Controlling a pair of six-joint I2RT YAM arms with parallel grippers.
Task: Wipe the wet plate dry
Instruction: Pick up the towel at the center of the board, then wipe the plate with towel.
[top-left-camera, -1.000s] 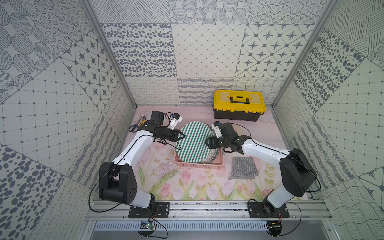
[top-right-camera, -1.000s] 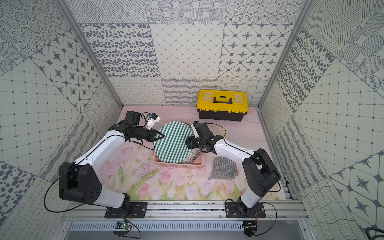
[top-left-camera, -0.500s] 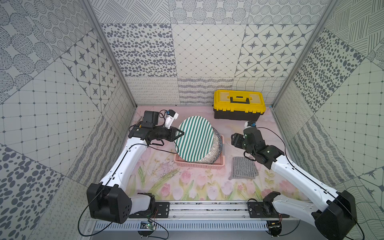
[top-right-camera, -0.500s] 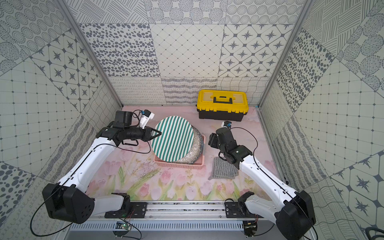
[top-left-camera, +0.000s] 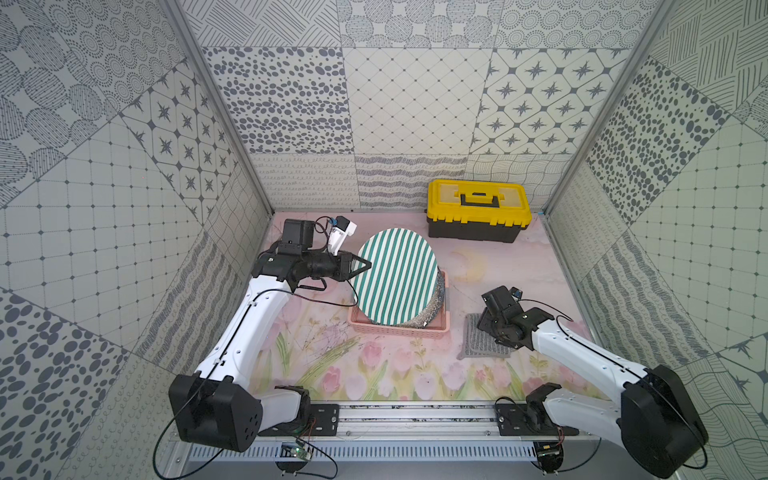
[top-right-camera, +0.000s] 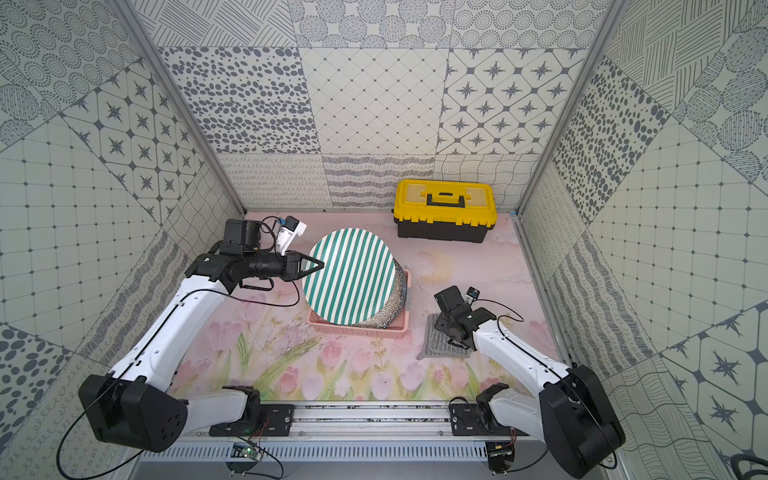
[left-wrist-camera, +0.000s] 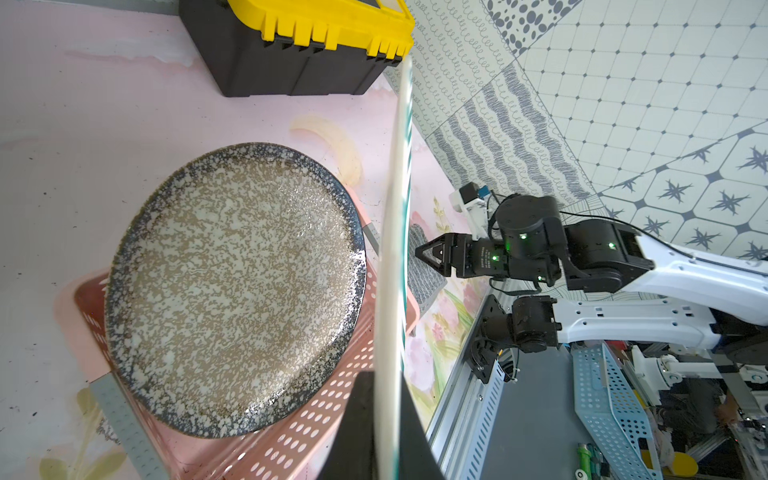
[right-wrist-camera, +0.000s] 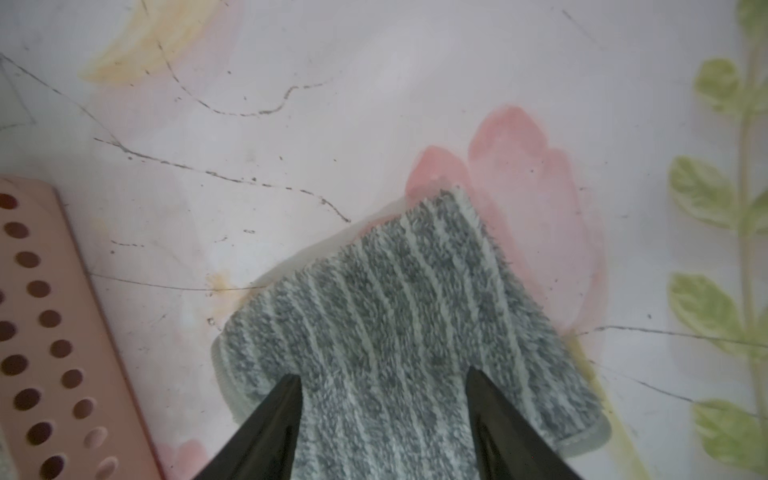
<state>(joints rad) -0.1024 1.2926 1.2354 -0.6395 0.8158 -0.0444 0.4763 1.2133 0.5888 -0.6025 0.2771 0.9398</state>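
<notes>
Tabletop (top-left-camera: 316, 365): floral-printed; carries everything listed below.
Toolbox (top-left-camera: 478, 216): yellow lid, black body, shut; well behind the pink basket (top-left-camera: 399, 331), against the back wall.
Striped plate (top-left-camera: 395, 276): green and white; raised on edge above the basket, its striped face turned up toward both top views. Whether its lower rim rests in the basket cannot be told.
Pink basket: perforated walls; taken as the reference point for every place here.
Speckled plate (left-wrist-camera: 232, 286): dark rim; lies inside the basket, under and behind the striped plate.
Cloth (right-wrist-camera: 395, 324): grey with pale stripes; flat on the tabletop near the basket on the right arm's side, not touching it.
Left end effector (top-left-camera: 365, 264): clamped tight on the striped plate's rim, on the side of the basket away from the cloth.
Right end effector (right-wrist-camera: 382, 372): points down over the cloth, jaws partly spread with the cloth lying flat between the tips; nothing gripped.
</notes>
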